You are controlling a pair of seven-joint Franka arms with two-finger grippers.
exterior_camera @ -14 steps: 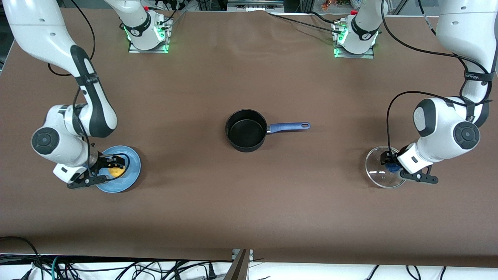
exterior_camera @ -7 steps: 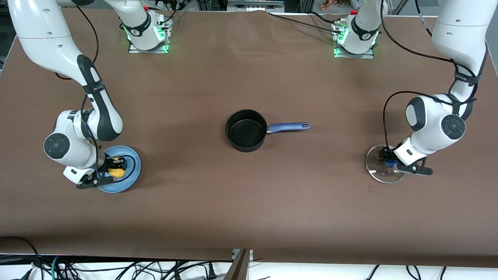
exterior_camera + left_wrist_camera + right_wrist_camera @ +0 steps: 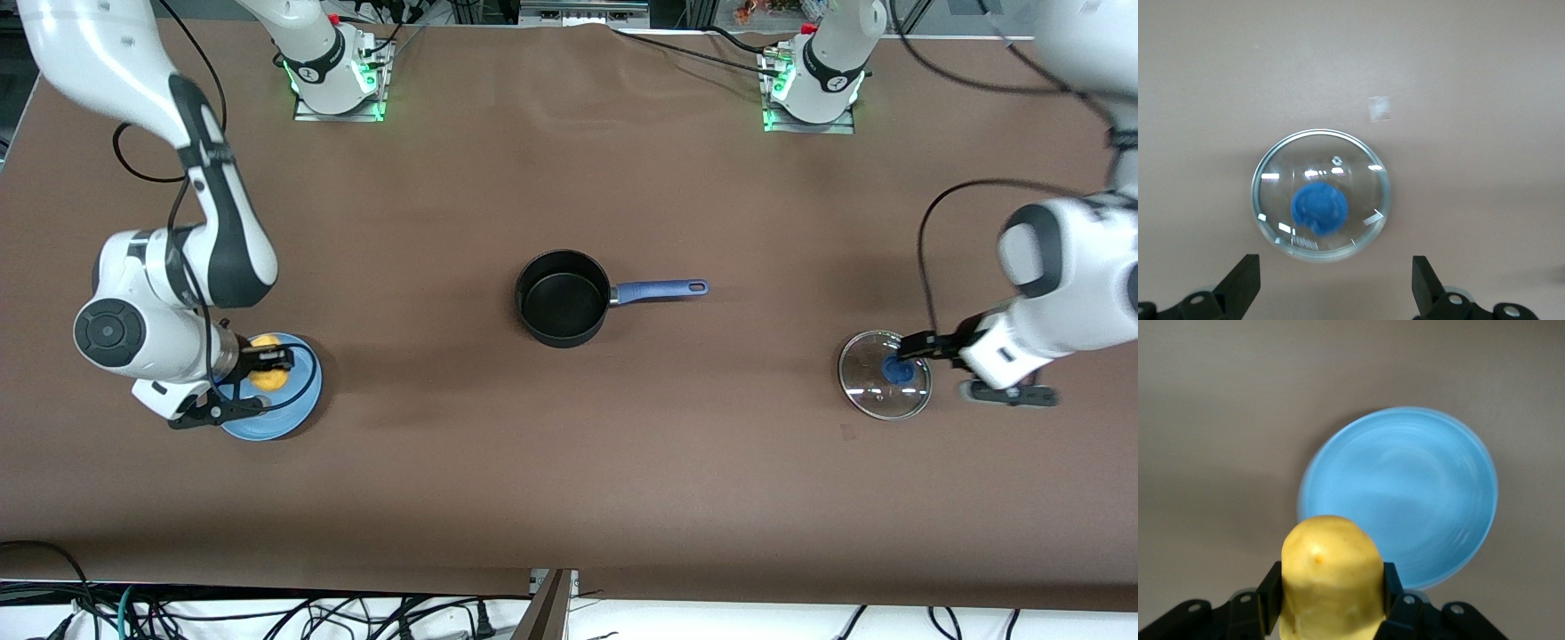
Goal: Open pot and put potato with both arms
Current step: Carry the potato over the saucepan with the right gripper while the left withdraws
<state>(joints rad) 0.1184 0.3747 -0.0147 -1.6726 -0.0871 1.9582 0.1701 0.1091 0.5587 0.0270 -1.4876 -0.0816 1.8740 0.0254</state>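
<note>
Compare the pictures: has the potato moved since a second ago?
Yes. Held by the right gripper, the potato has risen off the blue plate, which stayed put.

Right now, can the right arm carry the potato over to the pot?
Probably yes. The right gripper grips the potato over the plate, the pot is open, and bare table lies between.

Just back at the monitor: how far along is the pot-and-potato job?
Done: the pot stands open, its lid lying on the table toward the left arm's end, the left claw open above it. In hand: the right claw grips the potato above the blue plate. Left: carrying the potato into the pot.
</note>
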